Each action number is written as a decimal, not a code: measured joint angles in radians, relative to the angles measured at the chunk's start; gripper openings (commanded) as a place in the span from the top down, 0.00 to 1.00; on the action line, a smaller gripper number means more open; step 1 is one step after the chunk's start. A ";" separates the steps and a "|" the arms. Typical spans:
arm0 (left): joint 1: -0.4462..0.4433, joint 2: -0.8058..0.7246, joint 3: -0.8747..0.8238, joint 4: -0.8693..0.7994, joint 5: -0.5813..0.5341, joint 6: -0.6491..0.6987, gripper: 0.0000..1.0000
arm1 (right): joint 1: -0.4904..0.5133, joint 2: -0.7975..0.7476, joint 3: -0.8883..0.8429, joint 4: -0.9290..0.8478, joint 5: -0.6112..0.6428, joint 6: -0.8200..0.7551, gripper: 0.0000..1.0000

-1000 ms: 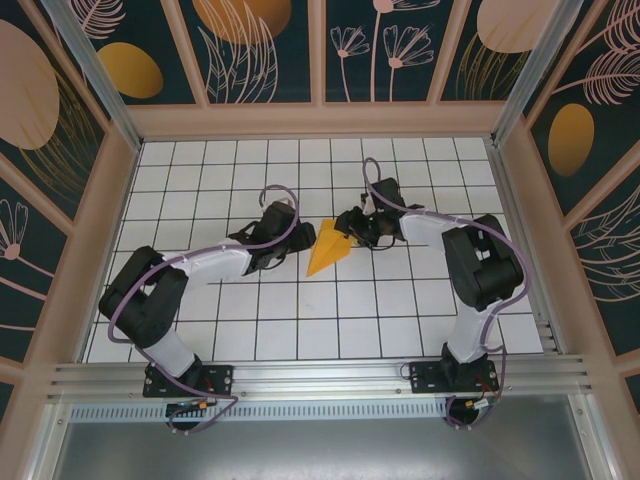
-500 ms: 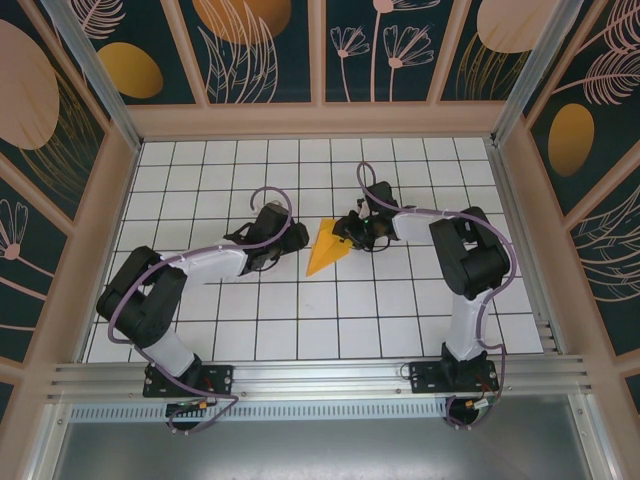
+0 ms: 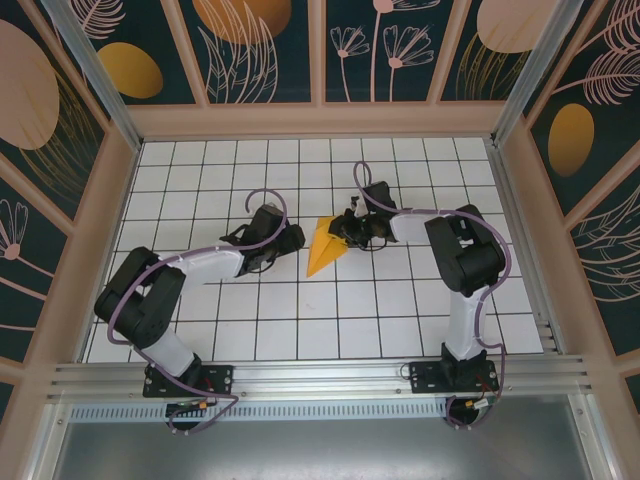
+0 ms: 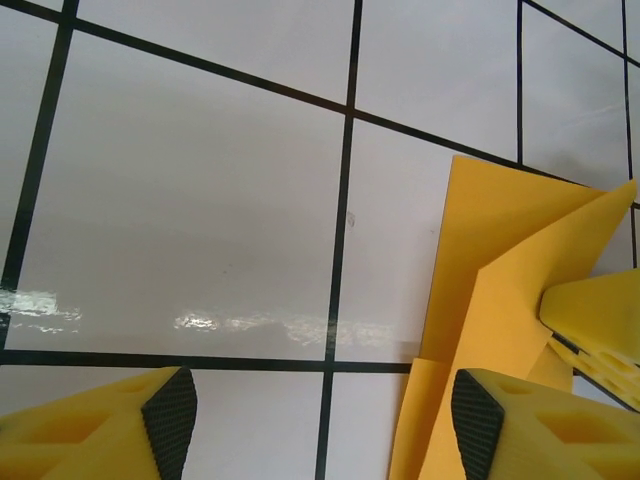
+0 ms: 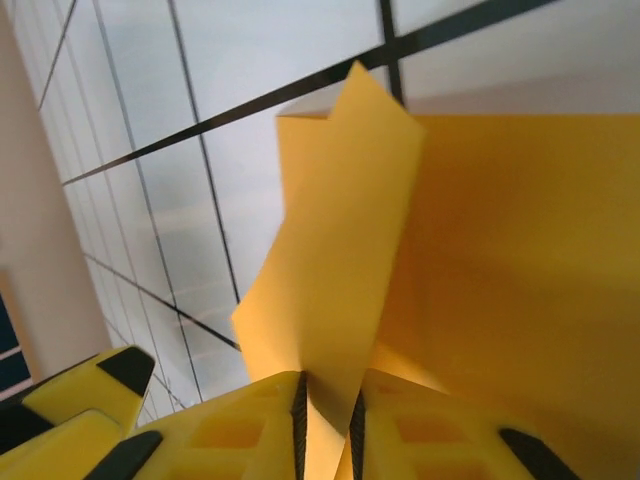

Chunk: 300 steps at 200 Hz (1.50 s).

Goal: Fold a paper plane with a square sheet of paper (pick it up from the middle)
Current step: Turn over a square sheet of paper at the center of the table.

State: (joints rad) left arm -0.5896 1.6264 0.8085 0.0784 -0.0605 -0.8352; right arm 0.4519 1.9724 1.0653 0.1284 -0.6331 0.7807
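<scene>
Paper sheet [image 3: 322, 252] on white gridded table [image 3: 300, 305] amid floral walls [image 3: 262, 52]; flap between right hand's closing fingers, left hand [image 4: 320, 410] wide.

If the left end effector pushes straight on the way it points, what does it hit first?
Probably the tiled table: bare tile fills the gap of the open left end effector. One finger lines up with the edge of the folded paper sheet and may catch it first; depth is unclear.

Both arms stretch low toward the middle, elbows bent outward. The left gripper [image 4: 325, 410] hangs with its fingers spread well apart. The right gripper [image 5: 325, 405] looks nearly shut, its two pads closing on the paper [image 5: 340, 250] between them.
</scene>
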 measured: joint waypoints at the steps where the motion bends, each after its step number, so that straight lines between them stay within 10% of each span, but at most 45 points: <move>1: 0.000 -0.001 -0.001 0.000 0.001 0.000 0.26 | 0.000 0.000 -0.001 0.003 -0.001 -0.001 0.84; 69: 0.066 -0.116 -0.117 0.138 0.146 -0.014 0.02 | -0.013 -0.004 -0.073 0.225 -0.097 0.036 1.00; 181: 0.094 -0.121 -0.211 0.659 0.585 -0.263 0.03 | -0.063 -0.134 -0.066 0.472 -0.417 0.168 1.00; 212: 0.094 -0.075 -0.226 0.750 0.643 -0.326 0.14 | -0.063 -0.135 -0.066 0.524 -0.453 0.231 1.00; 259: 0.094 -0.042 -0.227 0.868 0.690 -0.396 0.56 | -0.063 -0.135 -0.066 0.566 -0.476 0.292 0.97; 300: 0.094 -0.026 -0.227 0.887 0.689 -0.412 0.83 | -0.064 -0.137 -0.054 0.487 -0.467 0.244 0.78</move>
State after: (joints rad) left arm -0.4957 1.6001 0.5812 0.9649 0.6281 -1.2472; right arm 0.3878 1.8351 1.0111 0.6155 -1.1004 1.0245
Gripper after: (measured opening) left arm 0.218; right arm 0.163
